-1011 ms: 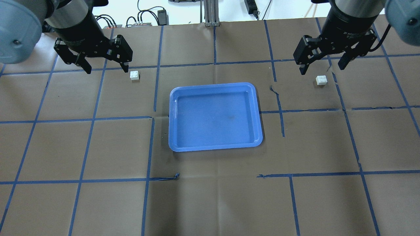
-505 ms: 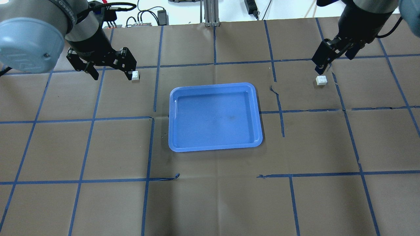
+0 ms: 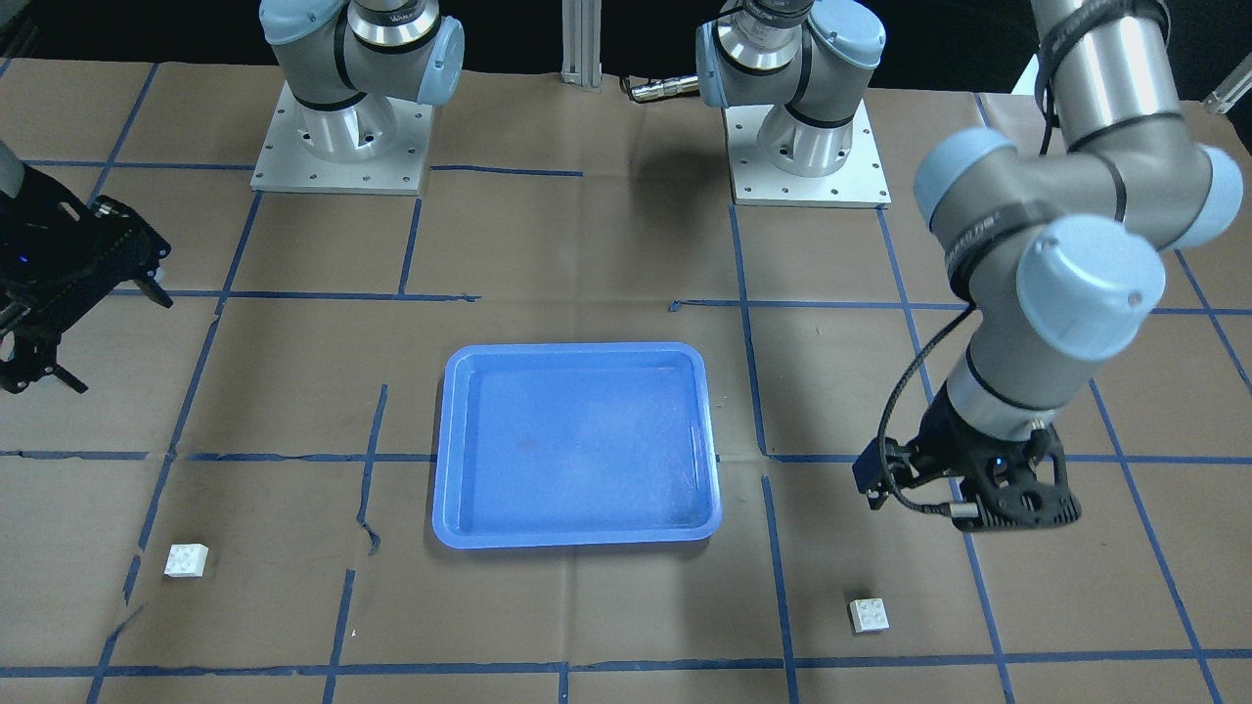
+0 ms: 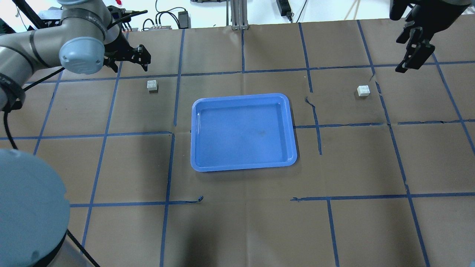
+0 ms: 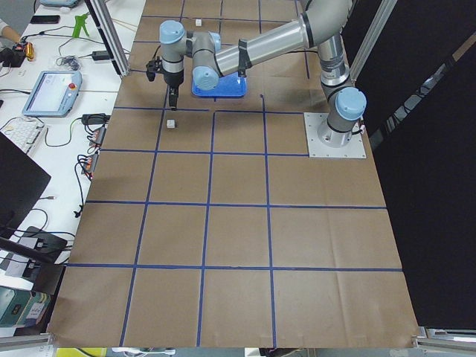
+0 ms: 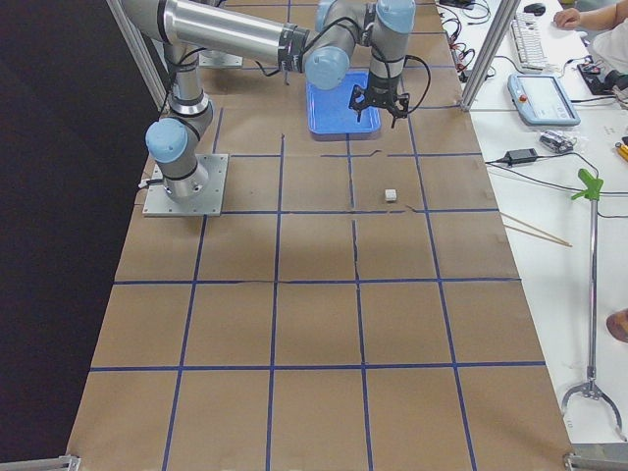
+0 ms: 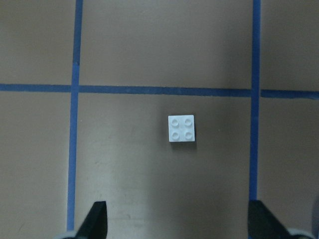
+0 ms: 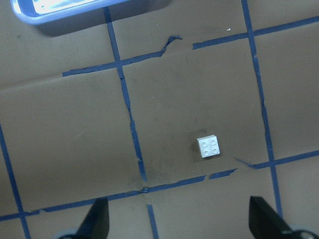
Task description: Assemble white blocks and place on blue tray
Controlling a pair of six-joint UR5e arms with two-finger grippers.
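Two white blocks lie apart on the brown paper. One (image 4: 152,85) lies left of the blue tray (image 4: 200,163), the other (image 4: 363,91) to its right. The tray holds nothing. My left gripper (image 4: 128,63) is open and empty, off its block on the side away from the tray. The left wrist view shows that block (image 7: 182,129) ahead of the spread fingertips (image 7: 97,221). My right gripper (image 4: 410,55) is open and empty, up and right of its block. The right wrist view shows this block (image 8: 209,146) ahead of the fingertips (image 8: 264,221).
Blue tape lines (image 8: 132,119) grid the paper, torn in places near the right block. A corner of the tray (image 8: 75,12) shows in the right wrist view. Both arm bases (image 3: 337,147) stand at the robot's edge. Cables and a power supply (image 4: 183,16) lie past the far edge.
Both grippers have come lower and closer to their blocks. Both stay open and empty. The blocks and tray have not moved.
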